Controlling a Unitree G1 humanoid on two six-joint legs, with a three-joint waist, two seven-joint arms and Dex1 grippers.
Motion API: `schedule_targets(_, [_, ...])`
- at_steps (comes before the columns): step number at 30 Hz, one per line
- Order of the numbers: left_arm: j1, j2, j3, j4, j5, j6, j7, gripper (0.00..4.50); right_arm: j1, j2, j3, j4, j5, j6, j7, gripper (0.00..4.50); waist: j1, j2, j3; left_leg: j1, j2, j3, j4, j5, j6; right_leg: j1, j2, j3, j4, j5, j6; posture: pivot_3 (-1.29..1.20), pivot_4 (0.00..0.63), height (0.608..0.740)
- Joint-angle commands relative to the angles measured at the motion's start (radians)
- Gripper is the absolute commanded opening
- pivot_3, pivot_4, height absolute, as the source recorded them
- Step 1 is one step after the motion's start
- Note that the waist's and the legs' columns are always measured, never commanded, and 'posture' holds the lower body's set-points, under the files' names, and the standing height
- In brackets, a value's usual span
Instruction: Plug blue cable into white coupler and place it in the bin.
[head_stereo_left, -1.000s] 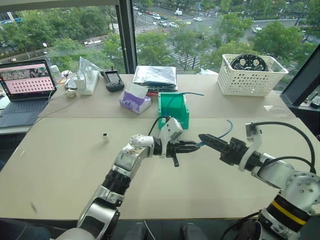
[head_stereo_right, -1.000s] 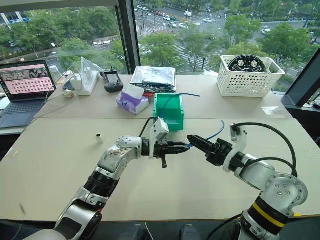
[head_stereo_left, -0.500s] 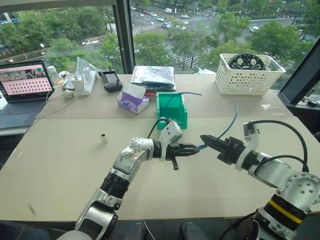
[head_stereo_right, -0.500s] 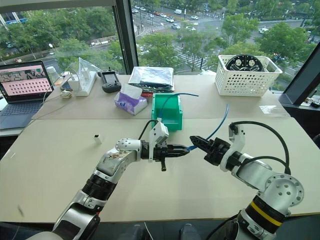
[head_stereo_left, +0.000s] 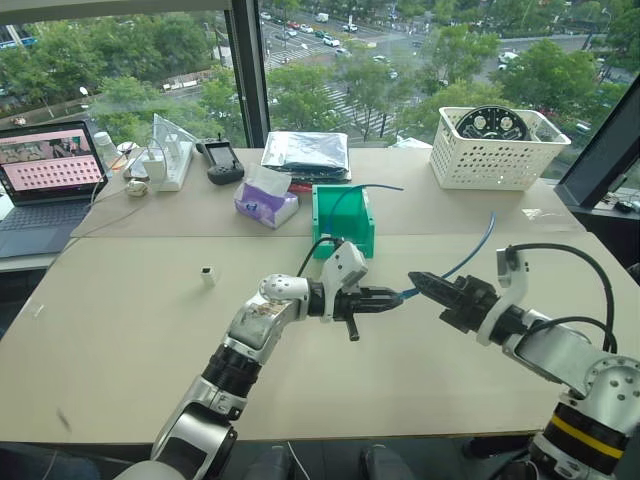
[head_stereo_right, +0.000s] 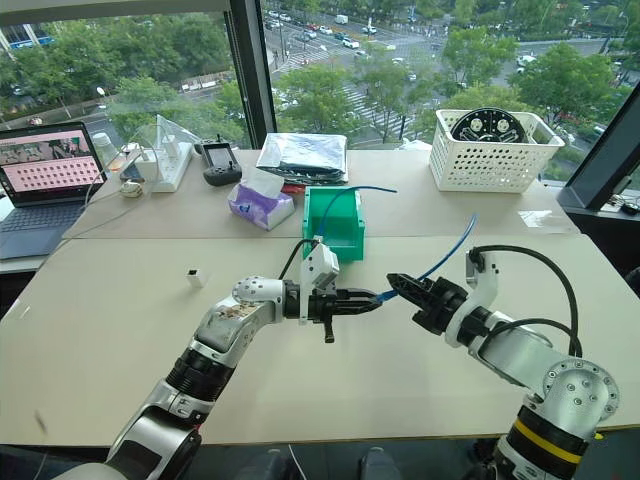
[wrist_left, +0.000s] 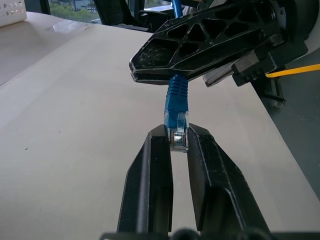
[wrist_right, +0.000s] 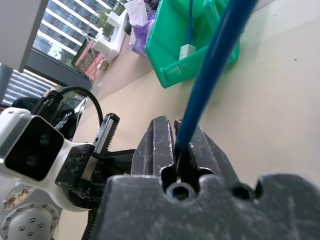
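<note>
Left end effector (head_stereo_left: 392, 298): we find its two black fingers pressed together on the pale plug at the tip of the blue cable (wrist_left: 176, 97); in the left wrist view the clear plug sits squarely between the pads, above the table (head_stereo_left: 130, 330).
Right end effector (head_stereo_left: 415, 281): we find it pinching the blue cable just behind the plug boot; in the right wrist view the cord runs between the two fingers and out past them.
End effector relation: we see the two tips nearly meeting, the right one at 3 o'clock of the left, both held off the table surface.
Blue cable: from the right end effector we see it rise in a free arc toward 1 o'clock, its far end in the air.
White coupler (head_stereo_left: 209, 275): we see it standing alone on the table at 9 o'clock of the left end effector, well apart from both.
Bin (head_stereo_left: 345, 221): green, at 12 o'clock of the left end effector, near it; we note another thin blue cord (wrist_right: 189, 22) with a pale connector lying inside.
Surroundings: white basket (head_stereo_left: 495, 150) at 1 o'clock; laptop (head_stereo_left: 52, 165) at 10 o'clock; purple tissue pack (head_stereo_left: 268, 201) just beside the bin at its 9 o'clock.
</note>
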Motion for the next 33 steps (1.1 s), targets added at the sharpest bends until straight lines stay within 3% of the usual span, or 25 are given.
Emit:
schedule_targets(1, [-0.009, -0.003, 0.001, -0.012, -0.005, -0.016, 0.007, 0.04, 0.049, -0.082, 0.058, -0.024, 0.119, -0.104, -0.049, 1.81, 0.000, 0.000, 0.000, 0.000, 0.000, 0.000, 0.000, 0.000, 0.000, 0.000, 0.000, 0.000, 0.000, 0.000, 0.000, 0.00, 0.150, 0.728])
schedule_targets(10, [-0.011, -0.003, -0.006, -0.005, -0.003, -0.027, 0.008, 0.04, 0.143, -0.224, 0.188, -0.049, 0.275, -0.304, -0.102, 1.81, 0.001, 0.000, 0.000, -0.001, 0.000, 0.000, 0.000, 0.000, 0.000, 0.000, 0.000, 0.000, -0.001, -0.003, 0.005, 0.00, 0.150, 0.728])
schedule_targets(26, [-0.008, -0.003, -0.025, -0.003, 0.000, -0.045, 0.004, 0.04, 0.202, -0.346, 0.316, -0.086, 0.344, -0.460, -0.077, 1.81, 0.009, -0.001, 0.000, -0.002, 0.001, 0.000, 0.000, 0.000, 0.001, 0.000, 0.000, 0.000, -0.002, -0.003, 0.005, 0.00, 0.150, 0.728])
schedule_targets(30, [-0.008, -0.002, -0.021, -0.001, -0.003, -0.044, 0.005, 0.04, 0.199, -0.355, 0.331, -0.080, 0.345, -0.478, -0.067, 0.94, 0.013, -0.001, 0.000, -0.002, 0.001, 0.000, 0.000, 0.000, 0.001, 0.000, 0.000, 0.000, -0.002, -0.003, 0.005, 0.00, 0.150, 0.728])
schedule_targets(32, [-0.009, -0.003, -0.018, 0.002, -0.004, -0.044, 0.007, 0.04, 0.198, -0.362, 0.336, -0.077, 0.346, -0.487, -0.062, 0.13, 0.014, -0.001, 0.000, -0.002, 0.001, 0.001, 0.000, 0.000, 0.001, 0.000, 0.000, 0.000, -0.002, -0.003, 0.005, 0.00, 0.150, 0.728])
schedule_targets(33, [-0.009, -0.004, -0.014, 0.003, -0.007, -0.042, 0.010, 0.04, 0.198, -0.365, 0.337, -0.076, 0.346, -0.492, -0.058, 0.05, 0.014, -0.001, 0.000, -0.002, 0.001, 0.001, 0.000, 0.000, 0.001, 0.000, 0.000, 0.000, -0.002, -0.003, 0.005, 0.00, 0.150, 0.728])
